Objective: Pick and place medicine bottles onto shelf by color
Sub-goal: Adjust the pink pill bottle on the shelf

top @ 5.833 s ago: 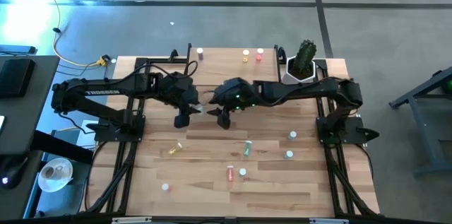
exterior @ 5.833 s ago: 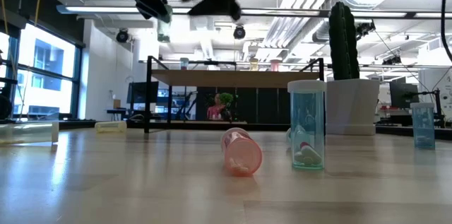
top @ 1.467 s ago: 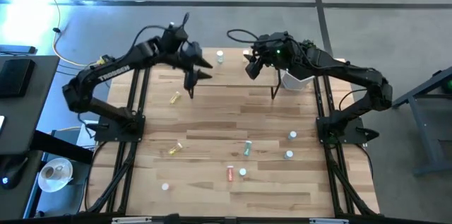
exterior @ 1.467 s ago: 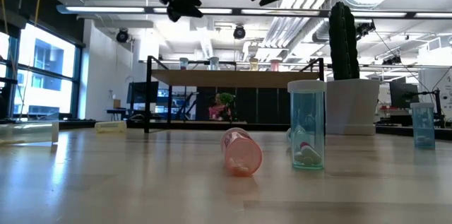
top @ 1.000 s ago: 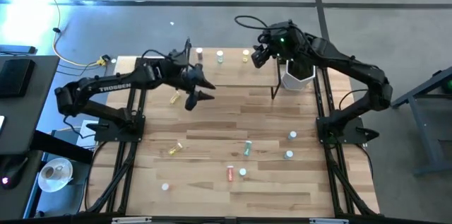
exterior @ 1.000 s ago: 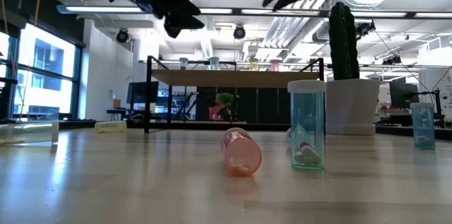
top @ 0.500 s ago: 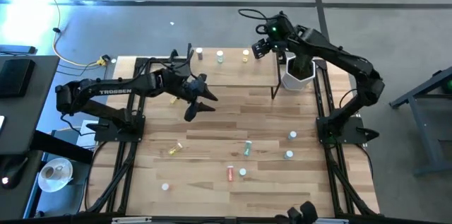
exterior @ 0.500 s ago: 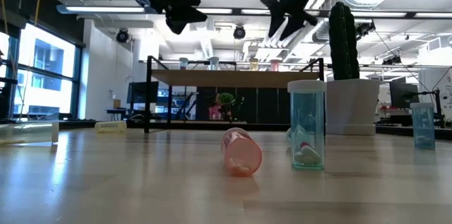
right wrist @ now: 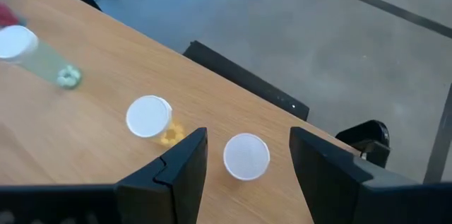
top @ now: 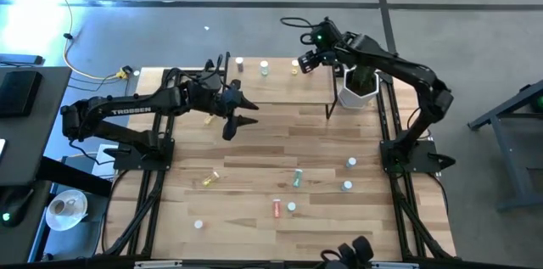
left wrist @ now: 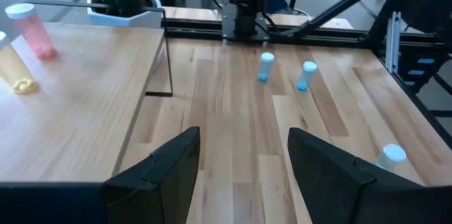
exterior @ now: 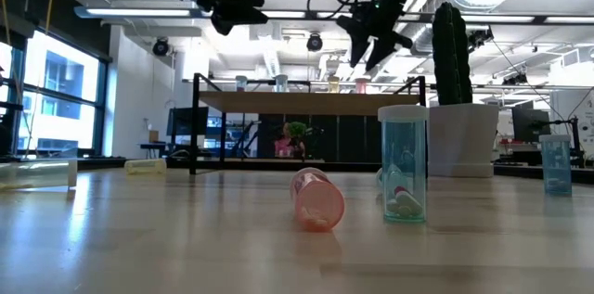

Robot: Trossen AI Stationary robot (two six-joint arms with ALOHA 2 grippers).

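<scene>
The shelf (top: pixel 280 82) stands at the table's far edge with several bottles upright on it: a pink one (top: pixel 240 65), a green one (top: pixel 264 68) and a yellow one (top: pixel 295 66). My right gripper (top: pixel 303 60) hovers open above the shelf's right end. In the right wrist view (right wrist: pixel 247 136) a pale-capped bottle (right wrist: pixel 246 157) stands on the shelf below the gap between the fingers, untouched, next to the yellow bottle (right wrist: pixel 150 118). My left gripper (top: pixel 242 114) is open and empty, raised above the table just near the shelf.
Loose bottles lie or stand on the table: yellow ones (top: pixel 210 118) (top: pixel 209 178), a green one (top: pixel 297 177), a red one (top: pixel 277 209) and blue ones (top: pixel 350 163) (top: pixel 346 186). A cactus in a white pot (top: pixel 363 74) stands right of the shelf.
My right gripper has moved toward the shelf's right end and shifted a little toward the table's left. My left gripper has stayed raised near the shelf's front, drifting slightly right. Both stay open. No bottle has moved.
</scene>
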